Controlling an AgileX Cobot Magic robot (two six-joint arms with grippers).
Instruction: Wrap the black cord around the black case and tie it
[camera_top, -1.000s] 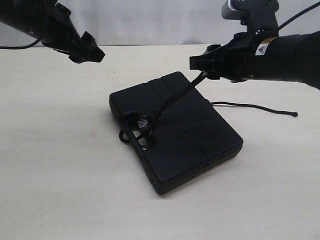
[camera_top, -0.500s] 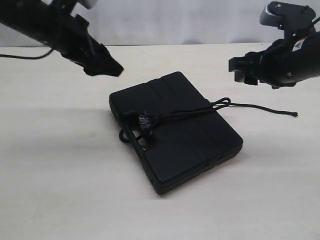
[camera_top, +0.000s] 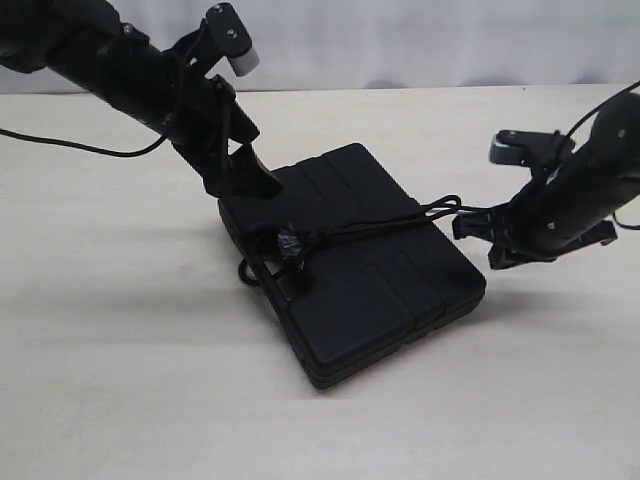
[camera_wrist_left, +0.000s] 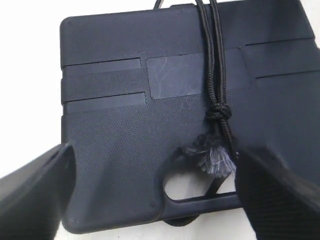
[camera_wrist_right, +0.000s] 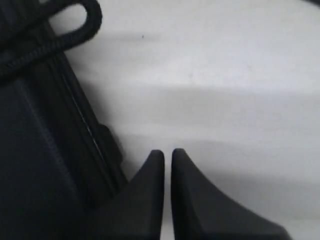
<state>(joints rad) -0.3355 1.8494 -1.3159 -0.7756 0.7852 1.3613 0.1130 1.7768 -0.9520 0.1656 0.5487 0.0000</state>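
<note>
The black case (camera_top: 350, 275) lies flat on the table. The black cord (camera_top: 370, 228) runs through the handle slot and across the lid, ending in a loop (camera_top: 445, 207) at the case's right edge. Its knot (camera_wrist_left: 220, 111) and frayed tip (camera_wrist_left: 212, 157) sit by the slot. My left gripper (camera_top: 245, 175) hovers open over the case's far left corner; in its wrist view the gripper (camera_wrist_left: 152, 152) straddles the handle end, holding nothing. My right gripper (camera_top: 475, 238) sits low beside the right edge, shut and empty (camera_wrist_right: 167, 152), just short of the loop (camera_wrist_right: 75, 20).
The pale table (camera_top: 120, 380) stretches around the case on all sides. A thin arm cable (camera_top: 60, 142) trails over the table at the left. A white backdrop (camera_top: 400, 40) closes the far side.
The right gripper let go of the raised cord, which fell across the lid. That gripper then dropped beside the case's right edge and shut. The left arm came down and right over the case.
</note>
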